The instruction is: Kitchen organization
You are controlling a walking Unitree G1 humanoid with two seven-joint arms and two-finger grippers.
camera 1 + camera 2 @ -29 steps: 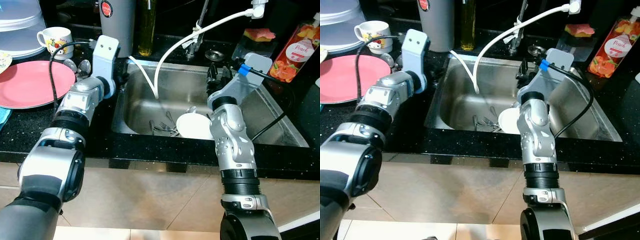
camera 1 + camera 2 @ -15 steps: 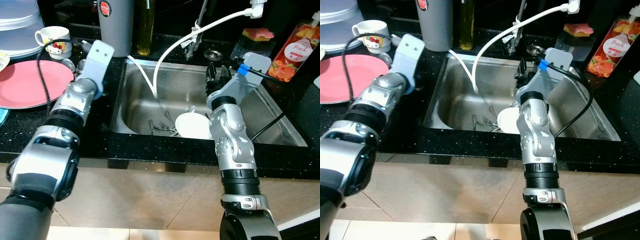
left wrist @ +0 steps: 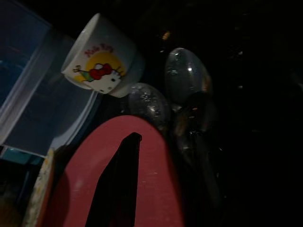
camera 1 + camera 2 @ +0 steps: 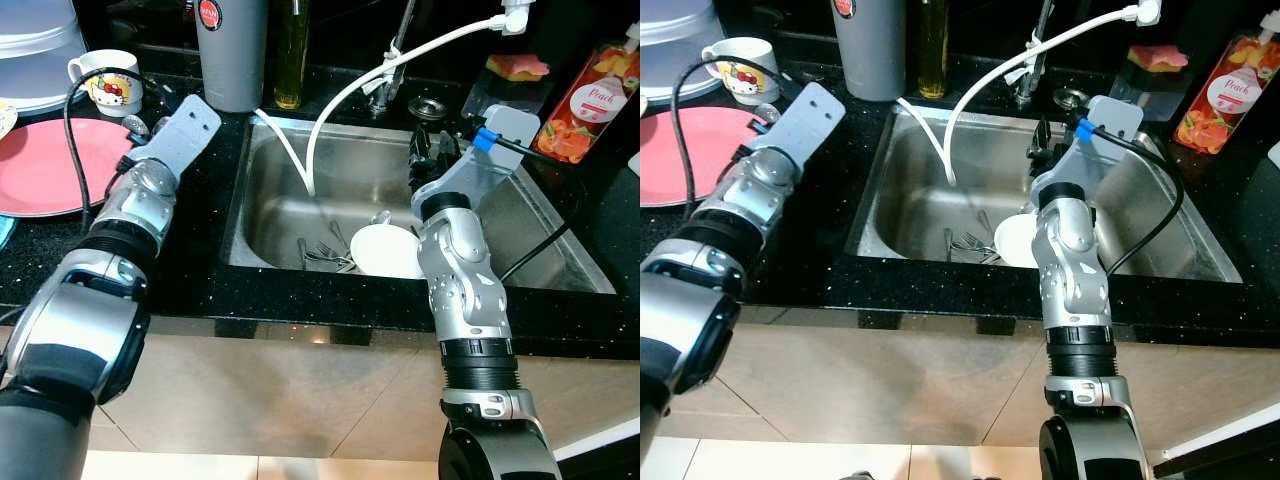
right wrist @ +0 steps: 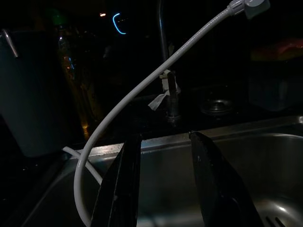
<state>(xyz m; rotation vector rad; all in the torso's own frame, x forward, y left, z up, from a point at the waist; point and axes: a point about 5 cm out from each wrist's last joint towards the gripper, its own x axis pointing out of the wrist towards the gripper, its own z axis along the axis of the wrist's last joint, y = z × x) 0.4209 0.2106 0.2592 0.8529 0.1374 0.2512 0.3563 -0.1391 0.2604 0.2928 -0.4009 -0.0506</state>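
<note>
Black speckled countertop [image 4: 200, 250] surrounds a steel sink [image 4: 520, 215] in a home kitchen. Over the basin, the right gripper [image 5: 163, 184] holds its two black fingers [image 5: 120, 184] apart with nothing between them, aimed toward the tap [image 5: 165, 71] and a white hose [image 5: 142, 90] that curves down into the sink.

On the counter to the left, the left gripper [image 3: 118, 184] reaches over the rim of a pink plate [image 4: 40, 165]; one dark finger shows against the plate, and whether the fingers are open or closed cannot be told. Just beyond the plate lie several shiny metal spoons [image 3: 187, 78], their bowls bunched together, and beside them stands a white mug [image 3: 102, 56] printed with a cartoon cat and the words "Hello Kitty" in red. A clear plastic container [image 4: 35, 50] sits to the left of the mug.

Inside the sink, a white plate [image 4: 385, 250] lies next to a tangle of forks [image 4: 325, 255]. A grey canister [image 4: 232, 50] and a bottle of yellow oil [image 4: 292, 55] stand behind the basin. At the far right, a red bottle [image 4: 595, 105] carries a label reading "Peach", with a yellow-and-pink sponge [image 4: 515, 68] nearby.
</note>
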